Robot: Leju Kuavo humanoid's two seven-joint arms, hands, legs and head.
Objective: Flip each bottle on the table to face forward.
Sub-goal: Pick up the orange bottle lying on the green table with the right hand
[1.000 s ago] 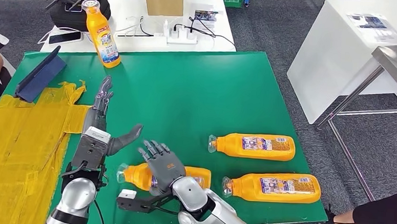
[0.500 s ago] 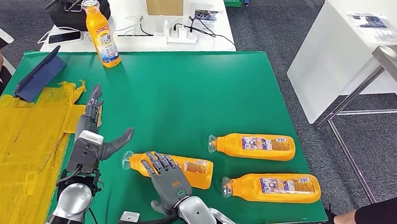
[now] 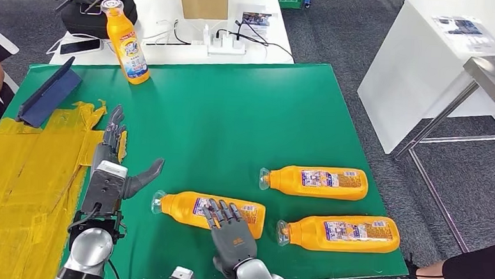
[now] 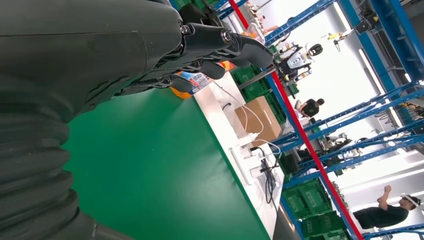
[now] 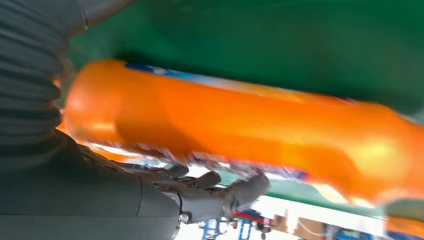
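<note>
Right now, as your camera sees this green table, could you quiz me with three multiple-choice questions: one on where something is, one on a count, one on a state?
1. Where does the upright orange plastic bottle stand?
A. far left edge of the green table
B. near right corner
C. on the floor

2. How many orange bottles lie on their sides?
A. one
B. three
C. five

3. What is the robot's left hand doing?
A. gripping a bottle
B. holding nothing, fingers apart
C. pressing a phone

Answers: 1 A, it stands at the far left edge. 2 B, three lie down, the nearest bottle by the right hand. 3 B, it hovers empty.
</note>
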